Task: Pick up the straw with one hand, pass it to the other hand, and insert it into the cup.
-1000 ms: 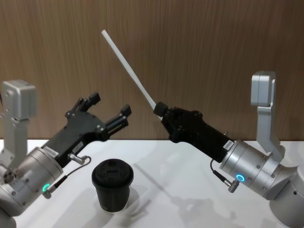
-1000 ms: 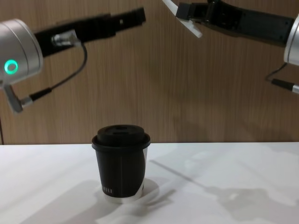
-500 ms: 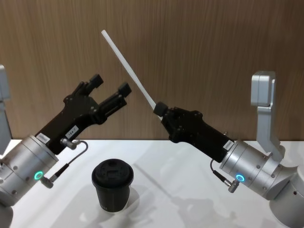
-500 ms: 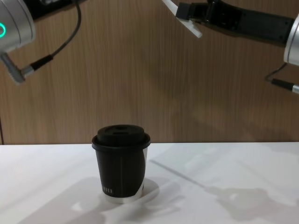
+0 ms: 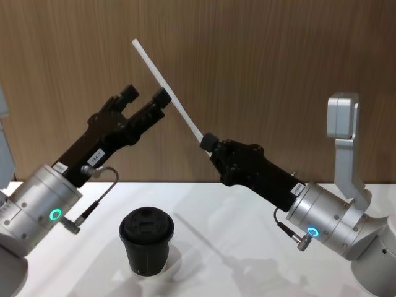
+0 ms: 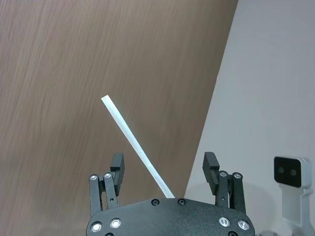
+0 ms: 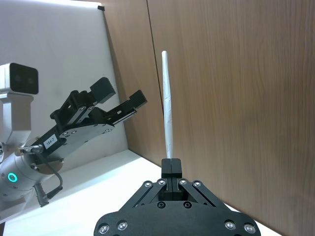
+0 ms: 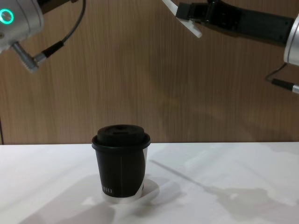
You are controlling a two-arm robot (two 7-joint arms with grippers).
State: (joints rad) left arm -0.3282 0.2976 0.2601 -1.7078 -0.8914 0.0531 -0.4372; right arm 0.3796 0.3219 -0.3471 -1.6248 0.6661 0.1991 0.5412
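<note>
Since being raised, black left gripper: jaws spread beside long white straw.
Black right gripper: jaws clamping straw.
Black lidded paper cup: foot marks seen from chest.

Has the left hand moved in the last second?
Yes. The left hand, open, has risen away from the cup and reached toward the straw, which the right hand holds.

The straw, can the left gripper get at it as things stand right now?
Probably yes. The left gripper is open and raised beside the straw, whose free length runs between its fingers in the left wrist view. The right gripper holds only the lower end, and nothing stands between.
</note>
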